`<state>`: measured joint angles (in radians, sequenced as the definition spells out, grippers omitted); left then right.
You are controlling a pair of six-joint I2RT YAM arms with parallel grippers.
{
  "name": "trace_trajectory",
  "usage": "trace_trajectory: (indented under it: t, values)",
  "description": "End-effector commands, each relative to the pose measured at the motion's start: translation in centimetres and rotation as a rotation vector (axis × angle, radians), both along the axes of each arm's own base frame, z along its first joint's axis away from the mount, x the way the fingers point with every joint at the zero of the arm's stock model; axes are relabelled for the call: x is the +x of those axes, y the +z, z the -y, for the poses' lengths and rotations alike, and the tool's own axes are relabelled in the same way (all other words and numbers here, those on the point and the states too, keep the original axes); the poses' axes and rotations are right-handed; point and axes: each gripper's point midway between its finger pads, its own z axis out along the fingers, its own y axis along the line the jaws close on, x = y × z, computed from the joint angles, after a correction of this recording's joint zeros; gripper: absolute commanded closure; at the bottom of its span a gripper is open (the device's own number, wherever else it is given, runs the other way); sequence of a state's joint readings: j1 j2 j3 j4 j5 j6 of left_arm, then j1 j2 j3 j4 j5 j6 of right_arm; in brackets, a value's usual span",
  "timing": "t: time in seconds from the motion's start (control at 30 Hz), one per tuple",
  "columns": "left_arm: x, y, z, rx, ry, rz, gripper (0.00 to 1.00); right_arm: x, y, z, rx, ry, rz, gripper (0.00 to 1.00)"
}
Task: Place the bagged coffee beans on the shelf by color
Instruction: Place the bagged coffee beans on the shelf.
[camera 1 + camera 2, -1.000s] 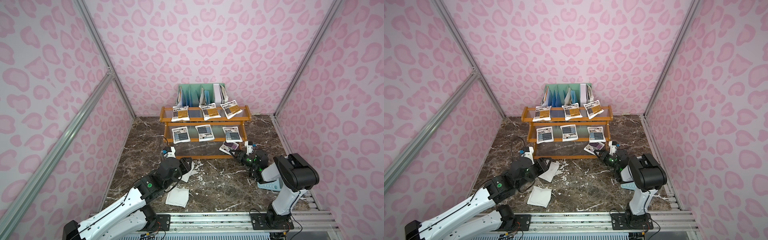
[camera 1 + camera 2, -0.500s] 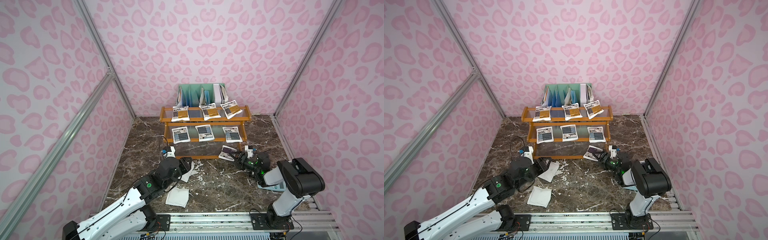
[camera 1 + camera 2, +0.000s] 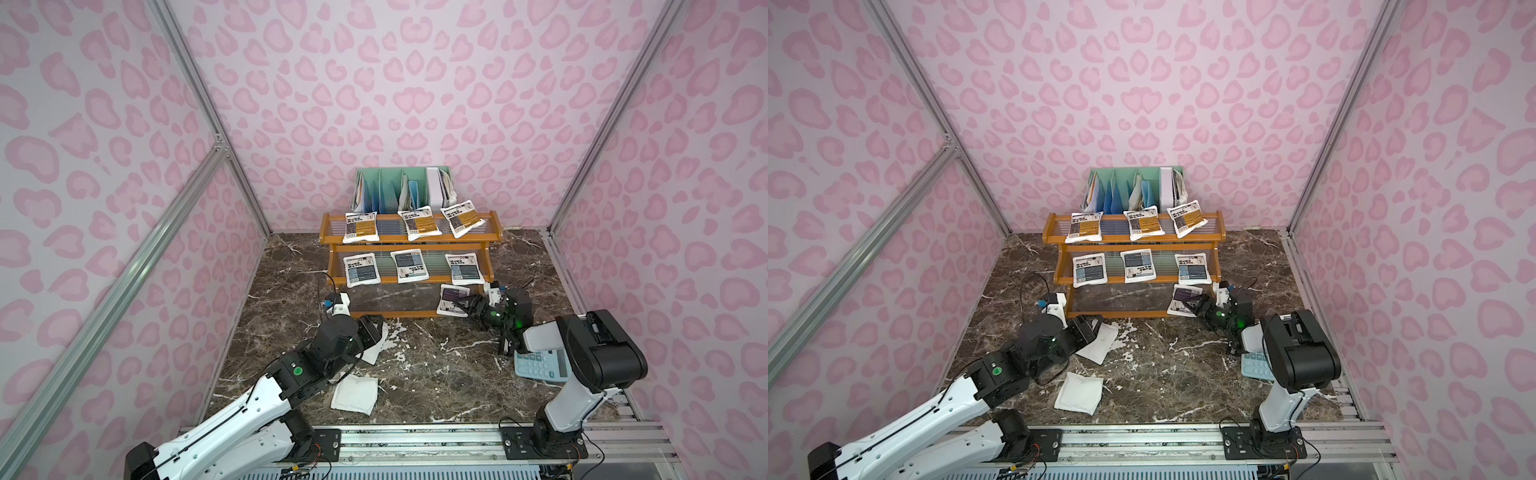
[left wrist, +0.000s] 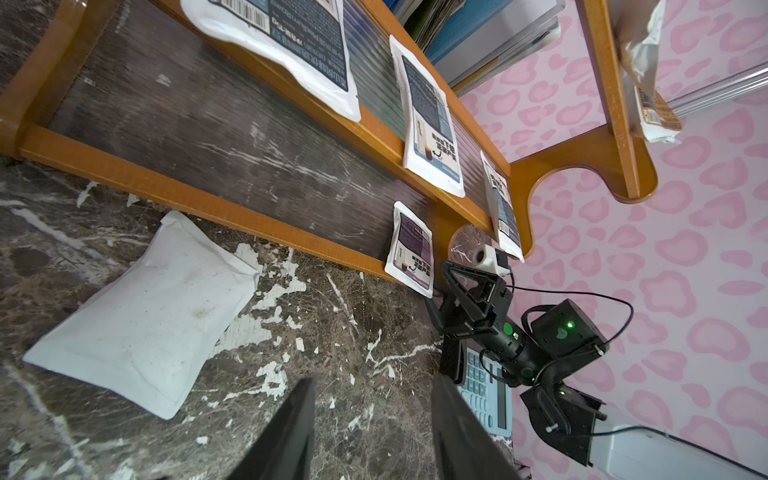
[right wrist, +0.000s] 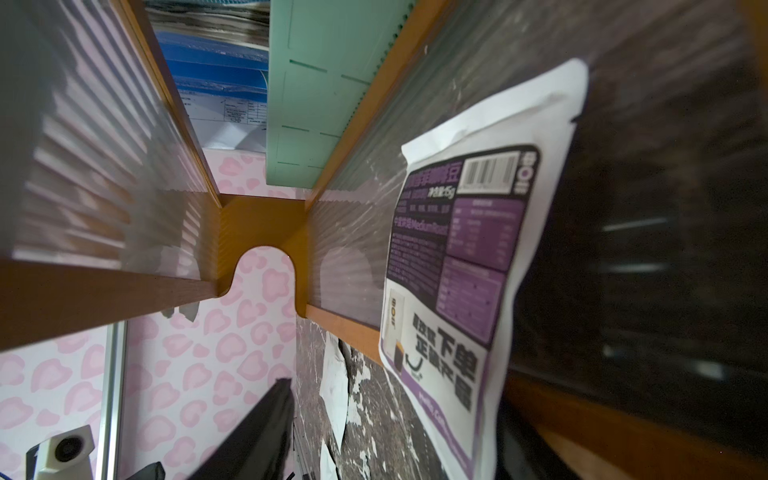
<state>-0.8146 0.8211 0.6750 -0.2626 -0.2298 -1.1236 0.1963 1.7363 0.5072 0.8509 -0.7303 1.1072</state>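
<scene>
The shelf (image 3: 409,239) holds three orange-labelled coffee bags (image 3: 360,226) on its top tier and three blue ones (image 3: 409,266) on the middle tier. One purple bag (image 3: 453,298) (image 5: 465,266) lies at the right end of the bottom tier, its lower edge over the front rail. My right gripper (image 3: 467,308) (image 5: 386,432) is open just in front of that bag, with the bag's edge loose between the spread fingers. Two bags lie white back up on the floor (image 3: 376,347) (image 3: 354,394). My left gripper (image 4: 374,415) (image 3: 370,328) is open and empty beside the one nearer the shelf.
A mint-green divider rack with papers (image 3: 399,187) stands behind the shelf. A pale blue calculator (image 3: 540,365) lies on the marble floor under my right arm. Pink patterned walls close in the sides and back, and a metal rail (image 3: 415,436) runs along the front.
My right gripper has opened and let go of the purple bag, which sank from its raised tilt onto the bottom tier. The left arm has not moved.
</scene>
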Motion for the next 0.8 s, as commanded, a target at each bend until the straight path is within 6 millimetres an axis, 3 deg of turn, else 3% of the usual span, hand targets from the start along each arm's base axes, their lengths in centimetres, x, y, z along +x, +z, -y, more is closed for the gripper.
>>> trace_trajectory:
  t: [0.0, 0.17, 0.3, 0.33, 0.37, 0.53, 0.77]
  values:
    - [0.2, 0.2, 0.1, 0.008, -0.003, 0.006, 0.52, 0.6, 1.6, -0.5, 0.068, 0.003, 0.032, 0.28]
    - [0.2, 0.1, 0.2, 0.007, -0.006, 0.002, 0.52, -0.1, 0.3, -0.7, 0.077, 0.015, -0.060, 0.24]
    - [0.2, 0.0, 0.3, 0.007, -0.005, -0.001, 0.52, -0.4, -1.3, 0.3, -0.062, -0.025, -0.145, 0.22]
    - [0.2, -0.1, 0.2, 0.011, -0.005, -0.003, 0.52, -0.3, -1.4, 0.8, -0.126, -0.039, -0.148, 0.07]
    - [0.2, -0.1, 0.2, 0.011, -0.006, -0.006, 0.52, -0.2, -1.3, 1.1, -0.184, -0.046, -0.135, 0.02]
    - [0.2, -0.3, 0.3, 0.007, -0.003, -0.009, 0.52, 0.0, -1.2, 2.4, -0.474, -0.067, -0.101, 0.02]
    - [0.4, 0.1, 0.6, 0.024, -0.014, -0.007, 0.52, -1.0, -2.3, 2.4, -0.488, -0.052, -0.127, 0.02]
